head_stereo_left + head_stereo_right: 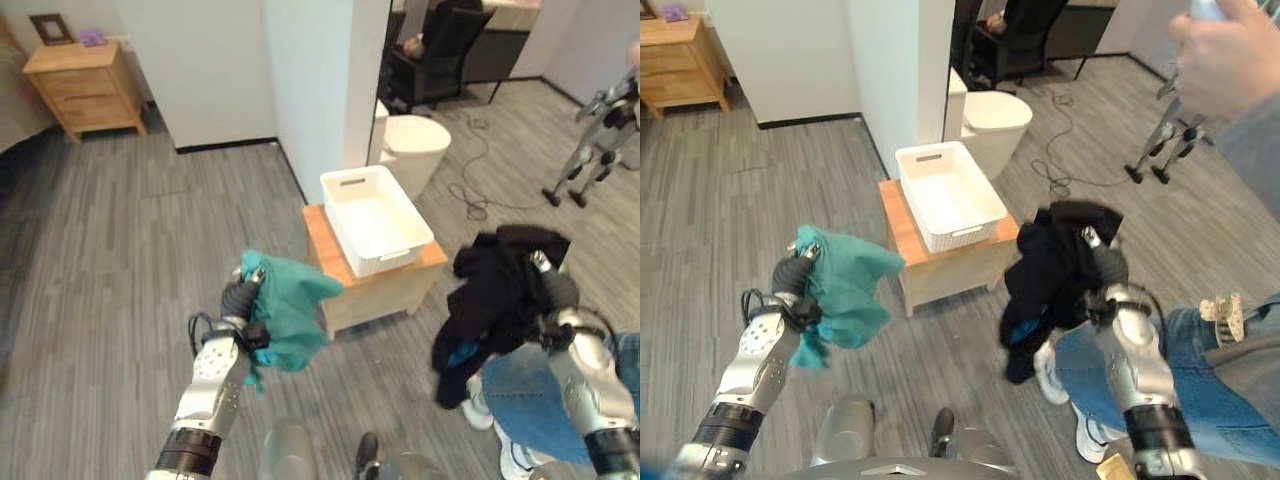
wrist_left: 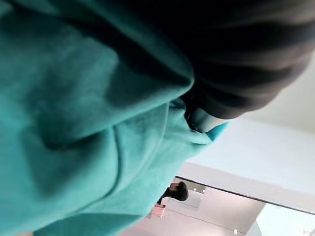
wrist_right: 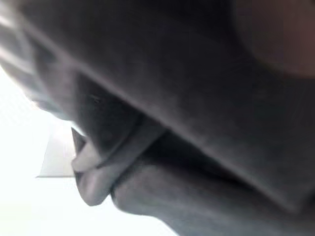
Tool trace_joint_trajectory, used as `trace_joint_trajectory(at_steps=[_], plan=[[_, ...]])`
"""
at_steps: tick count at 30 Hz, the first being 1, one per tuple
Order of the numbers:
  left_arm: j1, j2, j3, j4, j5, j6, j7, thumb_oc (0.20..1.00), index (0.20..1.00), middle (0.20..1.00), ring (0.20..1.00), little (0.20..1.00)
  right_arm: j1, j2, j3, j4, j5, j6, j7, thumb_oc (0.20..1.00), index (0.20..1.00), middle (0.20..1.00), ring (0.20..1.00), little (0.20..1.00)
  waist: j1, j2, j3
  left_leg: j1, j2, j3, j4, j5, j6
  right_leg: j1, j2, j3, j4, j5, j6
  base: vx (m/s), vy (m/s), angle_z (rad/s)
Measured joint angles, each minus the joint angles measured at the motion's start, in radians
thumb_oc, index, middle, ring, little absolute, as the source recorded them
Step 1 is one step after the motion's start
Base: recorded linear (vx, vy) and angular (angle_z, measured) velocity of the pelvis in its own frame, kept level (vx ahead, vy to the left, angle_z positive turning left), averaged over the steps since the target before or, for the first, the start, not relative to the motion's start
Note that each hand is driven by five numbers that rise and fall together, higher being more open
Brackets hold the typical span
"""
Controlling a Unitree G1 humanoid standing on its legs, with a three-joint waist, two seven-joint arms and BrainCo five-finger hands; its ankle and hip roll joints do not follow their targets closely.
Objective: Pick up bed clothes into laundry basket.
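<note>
Grey wood-plank floor [image 1: 120, 260] runs through the room, a white wall corner [image 1: 300, 70] rising beyond. Nearest, the left hand [image 1: 240, 295] is clenched on a teal garment [image 1: 290, 305], held up off the floor with the cloth draping down beside the wrist. The right hand [image 1: 1102, 265] is raised with a black garment [image 1: 1050, 265] hanging from it; its fingers seem curled into the cloth, though the fabric hides most of them. Just beside that arm stands a person in blue jeans [image 1: 1180, 370]. Between the two hands and farther off, a white laundry basket [image 1: 375, 218] sits on a low wooden table [image 1: 385, 290]. Far back is a wooden nightstand [image 1: 85, 85].
</note>
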Motion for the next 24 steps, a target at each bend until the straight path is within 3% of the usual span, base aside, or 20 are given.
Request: trace_joint_trajectory(at_steps=[1, 2, 3, 4, 6, 8, 9, 10, 11, 12, 13, 14, 15, 17, 19, 20, 21, 22, 23, 24], plan=[[-0.015, -0.012, -0.017, -0.013, 0.000, -0.001, -0.004, 0.200, 0.200, 0.200, 0.200, 0.200, -0.006, -0.013, 0.008, 0.003, -0.001, 0.009, 0.006, 0.200, 0.200, 0.200, 0.200, 0.200, 0.025, 0.013, -0.001, 0.015, -0.034, 0.034, -0.165, 0.015, 0.001, -0.017, 0.011, 0.018, -0.001, -0.008, 0.008, 0.20, -0.096, 0.26], [-0.014, -0.010, -0.015, -0.033, 0.000, -0.003, -0.007, 0.200, 0.200, 0.200, 0.200, 0.200, -0.020, -0.018, 0.019, 0.001, -0.001, 0.012, 0.011, 0.200, 0.200, 0.200, 0.200, 0.200, 0.046, 0.024, 0.002, 0.011, -0.043, 0.056, -0.215, 0.032, 0.018, -0.032, 0.016, 0.019, 0.009, 0.019, -0.004, 0.29, -0.146, -0.09], [-0.014, -0.015, -0.015, -0.029, 0.001, -0.004, -0.011, 0.200, 0.200, 0.200, 0.200, 0.200, -0.023, -0.016, 0.027, 0.000, -0.001, 0.016, 0.019, 0.200, 0.200, 0.200, 0.200, 0.200, 0.045, 0.061, -0.001, 0.014, -0.026, 0.094, -0.245, 0.054, 0.018, -0.018, 0.051, 0.011, 0.001, 0.035, -0.040, 0.33, -0.124, -0.01], [-0.010, -0.015, -0.013, -0.027, 0.002, -0.002, -0.013, 0.200, 0.200, 0.200, 0.200, 0.200, -0.013, -0.006, 0.045, -0.002, -0.001, 0.021, 0.021, 0.200, 0.200, 0.200, 0.200, 0.200, 0.048, 0.073, -0.003, 0.026, -0.010, 0.145, -0.242, 0.057, 0.015, 0.004, 0.071, 0.004, -0.005, 0.018, -0.063, 0.55, -0.133, 0.00], [-0.009, -0.008, -0.008, -0.029, 0.002, -0.002, -0.015, 0.200, 0.200, 0.200, 0.200, 0.200, -0.008, -0.006, 0.064, -0.021, -0.001, 0.026, 0.027, 0.200, 0.200, 0.200, 0.200, 0.200, 0.068, 0.065, -0.004, 0.056, -0.008, 0.157, -0.264, 0.064, 0.023, 0.003, 0.078, 0.027, 0.010, 0.003, -0.080, 0.34, -0.018, -0.30], [-0.006, -0.005, 0.006, -0.029, 0.002, 0.000, -0.018, 0.200, 0.200, 0.200, 0.200, 0.200, -0.020, 0.006, 0.072, -0.031, -0.002, 0.026, 0.034, 0.200, 0.200, 0.200, 0.200, 0.200, 0.070, 0.060, -0.007, 0.106, -0.013, 0.162, -0.279, 0.068, 0.030, 0.005, 0.079, 0.052, 0.032, -0.015, -0.070, 0.18, 0.035, -0.44], [-0.004, -0.006, 0.008, -0.030, 0.002, 0.000, -0.019, 0.200, 0.200, 0.200, 0.200, 0.200, -0.021, 0.005, 0.075, -0.039, -0.002, 0.027, 0.043, 0.200, 0.200, 0.200, 0.200, 0.200, 0.067, 0.064, -0.011, 0.167, -0.019, 0.160, -0.317, 0.080, 0.046, 0.013, 0.082, 0.066, 0.057, -0.032, -0.057, 0.20, 0.075, -0.52], [-0.005, -0.009, 0.009, -0.027, 0.002, 0.000, -0.020, 0.200, 0.200, 0.200, 0.200, 0.200, -0.024, 0.001, 0.075, -0.041, -0.004, 0.026, 0.045, 0.200, 0.200, 0.200, 0.200, 0.200, 0.052, 0.079, -0.014, 0.230, -0.028, 0.166, -0.370, 0.085, 0.070, -0.012, 0.083, 0.068, 0.158, -0.071, 0.006, 0.26, 0.061, -0.37], [-0.003, -0.007, 0.015, -0.025, 0.002, 0.001, -0.019, 0.200, 0.200, 0.200, 0.200, 0.200, -0.029, 0.004, 0.081, -0.045, -0.010, 0.028, 0.045, 0.200, 0.200, 0.200, 0.200, 0.200, 0.033, 0.105, -0.017, 0.269, -0.017, 0.164, -0.415, 0.091, 0.139, -0.101, 0.076, 0.042, 0.367, -0.114, 0.088, 0.16, -0.011, -0.03], [-0.007, -0.003, 0.022, -0.025, 0.002, 0.001, -0.015, 0.200, 0.200, 0.200, 0.200, 0.200, -0.026, 0.001, 0.096, -0.059, -0.014, 0.035, 0.047, 0.200, 0.200, 0.200, 0.200, 0.200, 0.005, 0.097, -0.015, 0.291, -0.020, 0.137, -0.410, 0.076, 0.163, -0.181, 0.044, 0.039, 0.566, -0.139, 0.136, 0.08, -0.029, 0.23], [-0.013, 0.002, 0.021, -0.025, 0.002, 0.001, -0.012, 0.200, 0.200, 0.200, 0.200, 0.200, -0.025, -0.009, 0.098, -0.075, -0.025, 0.043, 0.050, 0.200, 0.200, 0.200, 0.200, 0.200, -0.011, 0.093, -0.012, 0.304, -0.033, 0.112, -0.412, 0.068, 0.175, -0.236, 0.018, 0.047, 0.698, -0.147, 0.137, 0.13, -0.059, 0.50], [-0.015, 0.005, 0.019, -0.025, 0.003, 0.001, -0.010, 0.200, 0.200, 0.200, 0.200, 0.200, -0.023, -0.014, 0.098, -0.085, -0.034, 0.045, 0.052, 0.200, 0.200, 0.200, 0.200, 0.200, -0.037, 0.091, -0.013, 0.310, -0.041, 0.091, -0.411, 0.067, 0.176, -0.255, 0.000, 0.061, 0.748, -0.164, 0.135, 0.15, -0.076, 0.78], [-0.026, 0.013, 0.024, -0.038, 0.004, 0.001, -0.012, 0.200, 0.200, 0.200, 0.200, 0.200, -0.026, -0.051, 0.093, -0.115, -0.045, 0.047, 0.056, 0.200, 0.200, 0.200, 0.200, 0.200, -0.054, 0.096, -0.012, 0.337, -0.062, 0.053, -0.424, 0.048, 0.189, -0.298, -0.067, 0.091, 0.788, -0.177, 0.143, 0.24, -0.149, 0.84], [-0.048, 0.049, 0.038, -0.065, 0.001, -0.001, -0.007, 0.200, 0.200, 0.200, 0.200, 0.200, -0.051, -0.106, 0.091, -0.126, -0.049, 0.046, 0.067, 0.200, 0.200, 0.200, 0.200, 0.200, -0.053, 0.104, -0.008, 0.351, -0.071, 0.017, -0.422, 0.046, 0.177, -0.313, -0.114, 0.147, 0.658, -0.172, 0.139, 0.33, -0.238, 0.72], [-0.123, 0.054, 0.042, -0.063, -0.002, -0.010, 0.004, 0.200, 0.200, 0.200, 0.200, 0.200, -0.068, -0.242, 0.087, -0.125, -0.050, 0.047, 0.067, 0.200, 0.200, 0.200, 0.200, 0.200, -0.078, 0.132, 0.005, 0.340, -0.050, -0.103, -0.410, 0.043, 0.164, -0.244, -0.059, 0.329, 0.333, -0.143, 0.140, 0.21, -0.158, 1.44], [-0.161, 0.059, 0.043, -0.063, -0.003, -0.016, 0.007, 0.200, 0.200, 0.200, 0.200, 0.200, -0.083, -0.338, 0.074, -0.123, -0.050, 0.049, 0.067, 0.200, 0.200, 0.200, 0.200, 0.200, -0.089, 0.131, 0.008, 0.338, -0.057, -0.144, -0.411, 0.049, 0.155, -0.228, -0.053, 0.392, 0.218, -0.080, 0.147, 0.12, -0.074, 1.49], [-0.170, 0.065, 0.042, -0.064, -0.002, -0.020, 0.012, 0.200, 0.200, 0.200, 0.200, 0.200, -0.102, -0.367, 0.059, -0.118, -0.050, 0.050, 0.066, 0.200, 0.200, 0.200, 0.200, 0.200, -0.084, 0.116, 0.008, 0.340, -0.065, -0.150, -0.407, 0.051, 0.152, -0.206, -0.058, 0.417, 0.155, -0.027, 0.150, 0.15, -0.147, 1.38], [-0.174, 0.079, 0.042, -0.074, -0.003, -0.023, 0.018, 0.200, 0.200, 0.200, 0.200, 0.200, -0.118, -0.421, 0.035, -0.123, -0.050, 0.044, 0.061, 0.200, 0.200, 0.200, 0.200, 0.200, -0.081, 0.071, -0.005, 0.360, -0.097, -0.190, -0.401, 0.040, 0.131, -0.158, -0.088, 0.397, 0.060, 0.075, 0.143, 0.11, -0.152, 1.00], [-0.155, 0.073, 0.048, -0.092, -0.003, -0.034, 0.019, 0.200, 0.200, 0.200, 0.200, 0.200, -0.169, -0.480, 0.033, -0.119, -0.052, 0.044, 0.064, 0.200, 0.200, 0.200, 0.200, 0.200, -0.071, 0.056, -0.004, 0.390, -0.112, -0.206, -0.402, 0.016, 0.098, -0.139, -0.099, 0.369, 0.069, 0.153, 0.120, 0.15, -0.204, 0.83], [-0.112, 0.072, 0.042, -0.126, -0.004, -0.038, 0.014, 0.200, 0.200, 0.200, 0.200, 0.200, -0.205, -0.513, 0.017, -0.128, -0.050, 0.038, 0.066, 0.200, 0.200, 0.200, 0.200, 0.200, -0.050, 0.076, -0.018, 0.379, -0.082, -0.190, -0.397, 0.023, 0.083, -0.129, -0.080, 0.352, 0.061, 0.161, 0.125, 0.09, -0.140, 0.41]])
